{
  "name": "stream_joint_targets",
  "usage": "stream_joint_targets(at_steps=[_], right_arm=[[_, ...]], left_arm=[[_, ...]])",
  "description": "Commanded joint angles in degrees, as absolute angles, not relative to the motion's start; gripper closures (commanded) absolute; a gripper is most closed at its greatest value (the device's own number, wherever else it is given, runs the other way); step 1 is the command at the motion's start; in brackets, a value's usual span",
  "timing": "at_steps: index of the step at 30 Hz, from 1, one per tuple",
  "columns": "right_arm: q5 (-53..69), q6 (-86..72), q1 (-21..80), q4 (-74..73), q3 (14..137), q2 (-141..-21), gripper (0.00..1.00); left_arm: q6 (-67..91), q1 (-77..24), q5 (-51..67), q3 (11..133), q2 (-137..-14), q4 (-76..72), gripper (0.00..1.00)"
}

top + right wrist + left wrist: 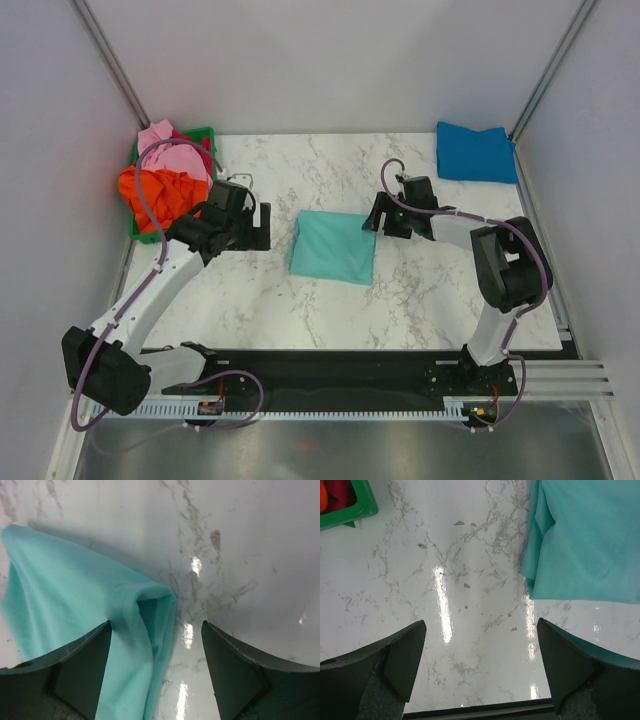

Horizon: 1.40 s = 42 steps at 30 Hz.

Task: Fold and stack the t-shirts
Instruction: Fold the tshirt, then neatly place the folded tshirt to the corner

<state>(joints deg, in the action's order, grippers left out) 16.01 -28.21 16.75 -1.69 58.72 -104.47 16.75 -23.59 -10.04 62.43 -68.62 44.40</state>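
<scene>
Judging from the top view, the mint-teal t-shirt (333, 247) lies as a folded rectangle on the tabletop (300, 170), between the two arms. The left pincer (262, 228) is just off its left edge and the right pincer (378, 215) is at its far right corner. A folded blue t-shirt (475, 152) sits well beyond the right pincer, in the far corner. The orange t-shirt (160, 195) and pink t-shirt (158, 140) are heaped in the green crate (205, 133) behind the left pincer. The step seems to be gripping the mint shirt for a last fold or for carrying it to the blue one.

From the left wrist, the pincer is spread wide with only bare marble between its fingers. The shirt's layered edge (590, 540) is ahead and to the right. It would do well to slide right and go low, so that every layer is caught.

From the right wrist, the pincer is also spread and pinches nothing. A loose, puckered corner of the shirt (75, 590) reaches in between the fingers, against the left one. Closing here would likely catch just that corner to tidy it, and leave the fold intact.
</scene>
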Motion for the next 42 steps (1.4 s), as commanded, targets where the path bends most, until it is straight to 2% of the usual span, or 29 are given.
stream_joint_targets(at_steps=[1, 5, 8, 9, 11, 12, 13, 16, 19, 25, 28, 29, 34, 36, 42], right_arm=[[19.7, -30.2, 17.0, 3.1, 57.7, -110.6, 0.22], [21.2, -32.0, 17.1, 7.5, 55.9, -112.3, 0.34], [21.2, -32.3, 17.1, 8.3, 55.0, -112.9, 0.5], [21.1, -32.3, 17.1, 8.4, 54.7, -113.0, 0.62], [21.8, -32.4, 17.1, 9.4, 54.4, -113.7, 0.76], [22.8, -32.6, 17.1, 9.8, 54.4, -113.9, 0.94], [23.1, -32.3, 17.1, 10.2, 54.5, -114.2, 1.0], [23.6, -30.2, 16.8, 8.5, 56.4, -112.8, 1.0], [15.2, -23.5, 16.6, -1.7, 61.4, -107.9, 1.0], [3.8, -12.7, 13.9, -15.5, 72.2, -102.3, 1.0], [-6.8, -8.4, 12.1, -20.2, 78.7, -103.0, 1.0], [-12.0, -6.9, 11.8, -21.9, 81.4, -103.4, 1.0], [-18.5, -2.5, 7.8, -22.1, 88.1, -104.8, 1.0], [-20.1, -1.8, 6.7, -21.9, 91.7, -105.8, 1.0], [-23.2, 3.8, 3.7, -18.6, 100.2, -110.0, 1.0]], left_arm=[[14.9, -23.6, -11.4, 62.7, -67.1, 41.6, 0.01], [14.9, -23.6, -10.6, 62.7, -67.1, 41.5, 0.0], [14.9, -23.6, -10.3, 62.6, -66.9, 41.5, 0.01], [14.9, -23.5, -10.2, 62.6, -67.0, 41.5, 0.01], [14.9, -23.5, -10.0, 62.5, -67.0, 41.4, 0.0], [14.8, -23.5, -10.0, 62.5, -66.9, 41.5, 0.0], [14.8, -23.5, -9.9, 62.6, -67.0, 41.5, 0.0], [14.9, -23.6, -9.4, 62.6, -66.6, 41.6, 0.0], [17.7, -25.0, -11.9, 64.6, -62.1, 44.8, 0.0], [20.3, -25.0, -1.3, 56.9, -44.8, 43.3, 0.0], [23.7, -25.0, 5.2, 51.5, -34.9, 42.9, 0.0], [24.9, -25.0, 6.1, 50.1, -32.3, 41.8, 0.0], [26.1, -25.0, 0.8, 47.1, -19.8, 41.7, 0.0], [26.4, -24.1, -1.9, 47.1, -19.0, 42.0, 0.0], [26.3, -18.4, 2.1, 47.2, -21.4, 41.9, 0.0]])
